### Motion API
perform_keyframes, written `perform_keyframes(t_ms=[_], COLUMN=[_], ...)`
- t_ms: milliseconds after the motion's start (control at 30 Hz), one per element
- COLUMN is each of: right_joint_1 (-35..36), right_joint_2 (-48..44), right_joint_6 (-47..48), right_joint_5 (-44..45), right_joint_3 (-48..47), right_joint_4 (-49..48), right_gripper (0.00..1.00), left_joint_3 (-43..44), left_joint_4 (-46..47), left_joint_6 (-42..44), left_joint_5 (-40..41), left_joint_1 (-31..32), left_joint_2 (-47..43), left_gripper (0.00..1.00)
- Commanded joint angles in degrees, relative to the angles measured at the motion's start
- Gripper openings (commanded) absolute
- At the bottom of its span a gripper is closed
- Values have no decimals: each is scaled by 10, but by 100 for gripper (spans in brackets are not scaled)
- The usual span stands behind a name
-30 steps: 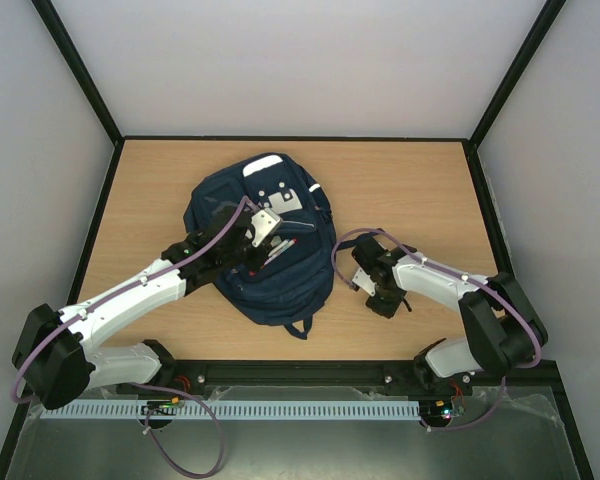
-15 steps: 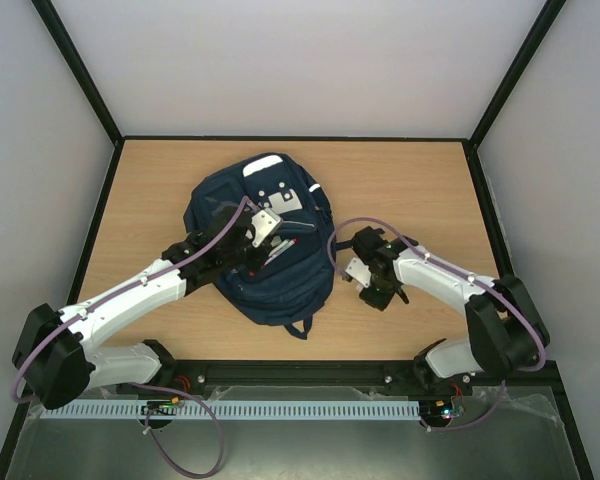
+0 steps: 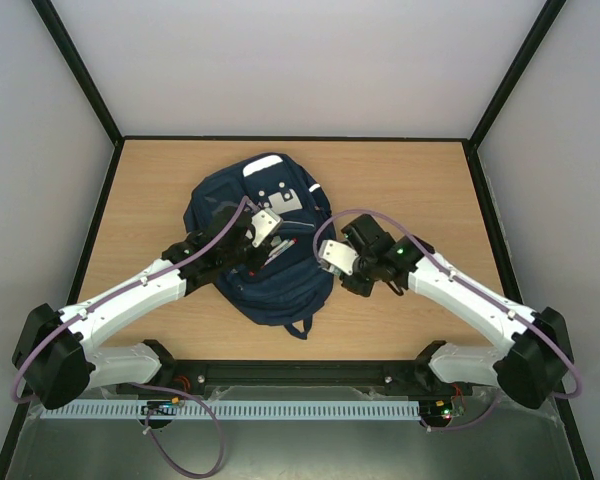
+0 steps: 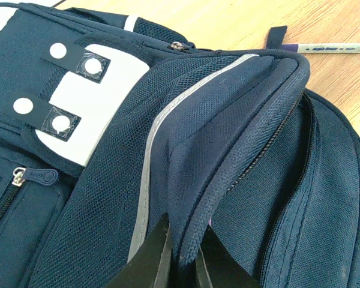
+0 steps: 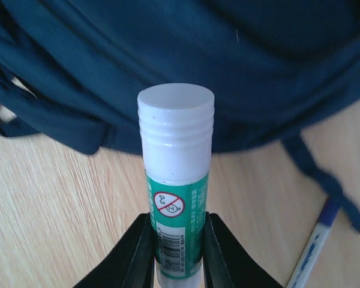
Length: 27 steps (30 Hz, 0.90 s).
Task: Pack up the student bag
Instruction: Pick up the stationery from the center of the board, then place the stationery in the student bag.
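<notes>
The navy student bag [image 3: 265, 265] lies flat in the middle of the table, white patches at its far end. My left gripper [image 3: 261, 243] rests on top of it, shut on the bag's zip edge [image 4: 228, 174], which is pulled up into a ridge between the fingertips [image 4: 162, 252]. My right gripper [image 3: 334, 268] is at the bag's right edge, shut on an upright glue stick [image 5: 175, 174] with a white cap and green label. In the right wrist view the bag [image 5: 168, 54] fills the space just beyond the cap.
A blue-and-white pen [image 4: 327, 47] lies on the wooden table beside a bag strap; it also shows in the right wrist view [image 5: 312, 252]. A black frame and white walls bound the table [image 3: 420, 190].
My right arm has swung left and forward with the glue stick, from right of the bag up to its right edge. The left arm and the bag have not moved.
</notes>
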State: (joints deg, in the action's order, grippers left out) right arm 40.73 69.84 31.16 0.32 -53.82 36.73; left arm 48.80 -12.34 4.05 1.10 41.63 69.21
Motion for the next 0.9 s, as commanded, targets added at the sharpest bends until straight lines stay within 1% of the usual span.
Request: perform_keyframes(t_ms=[0, 200, 367, 600, 867], right_joint_1=[68, 158, 204, 253, 255], right_joint_2=[-34, -30, 4, 73, 129], right_joint_6=[48, 131, 203, 292, 338], right_joint_5=[40, 177, 249, 303, 305], right_joint_3=[-23, -20, -18, -18, -35], right_joint_4=[-46, -127, -185, -253, -293], right_gripper=[7, 7, 7, 6, 7], left_joint_3=[18, 14, 11, 7, 4], left_joint_4=[19, 25, 31, 38, 42], left_joint_6=[-2, -1, -11, -14, -15], left_joint_5=[-14, -15, 5, 14, 2], left_joint_1=[3, 2, 1, 0, -3], left_joint_2=[-8, -18, -27, -29, -40], left_gripper=[8, 7, 7, 7, 7])
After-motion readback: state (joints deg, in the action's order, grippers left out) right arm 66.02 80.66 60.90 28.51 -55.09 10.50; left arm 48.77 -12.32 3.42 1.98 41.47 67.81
